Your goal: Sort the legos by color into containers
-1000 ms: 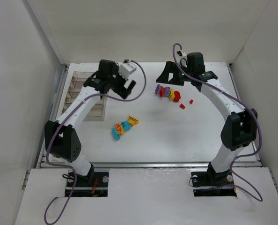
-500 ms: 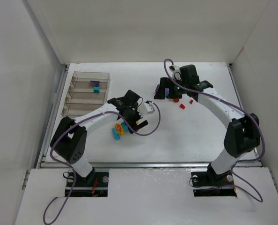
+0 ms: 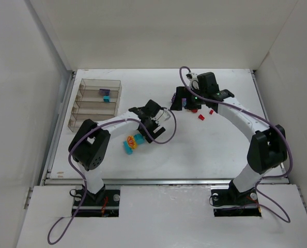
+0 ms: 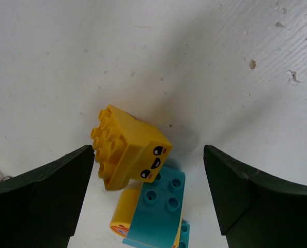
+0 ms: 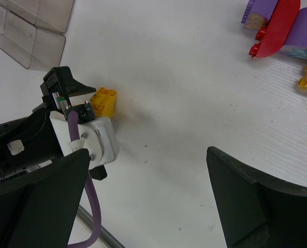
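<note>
Swung away from the tray (image 3: pixel 99 81), the left fingers (image 4: pixel 78 168) now stand open astride the yellow brick (image 4: pixel 127 155) at mid-desk (image 3: pixel 195 150), a gap on the right side only. Right fingers (image 5: pixel 257 196) gape wide, empty, near the purple-red cluster (image 5: pixel 280 26).

Light falls bright and even from above on my white surface (image 3: pixel 220 150), nearly washing it out in the overhead view. Shadows are soft: a grey smudge lies beyond the yellow brick (image 4: pixel 130 150) in my left wrist view, and another crosses the middle of my right wrist view. My fingers (image 4: pixel 40 196) show as dark, faintly blurred shapes in the lower corners; the brick itself is sharp.
</note>
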